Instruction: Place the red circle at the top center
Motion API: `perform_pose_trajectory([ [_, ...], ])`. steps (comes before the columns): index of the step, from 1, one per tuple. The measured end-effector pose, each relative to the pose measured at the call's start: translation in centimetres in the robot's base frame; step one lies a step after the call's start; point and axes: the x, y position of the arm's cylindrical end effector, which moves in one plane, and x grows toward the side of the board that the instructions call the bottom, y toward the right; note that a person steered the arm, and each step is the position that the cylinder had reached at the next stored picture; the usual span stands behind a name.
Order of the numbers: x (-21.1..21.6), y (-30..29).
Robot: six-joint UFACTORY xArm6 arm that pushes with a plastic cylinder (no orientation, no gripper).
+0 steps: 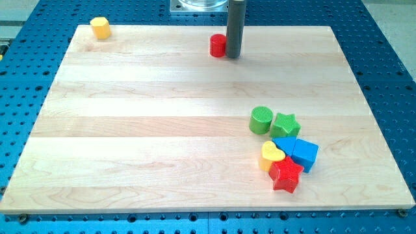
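Note:
The red circle stands on the wooden board near the middle of its top edge. My tip is right beside it, touching its right side. The dark rod rises from there to the view's top.
A yellow block sits at the board's top left corner. At the lower right is a cluster: a green circle, a green star, a blue block, a blue cube, a yellow heart and a red star.

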Motion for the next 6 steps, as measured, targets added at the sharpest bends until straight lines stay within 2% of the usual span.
perform_pose_trajectory([
  [1,-3.9,-3.5],
  [2,-2.0,-4.7],
  [3,1.4,-10.0],
  [4,-0.9,-10.8],
  [6,-1.9,-8.0],
])
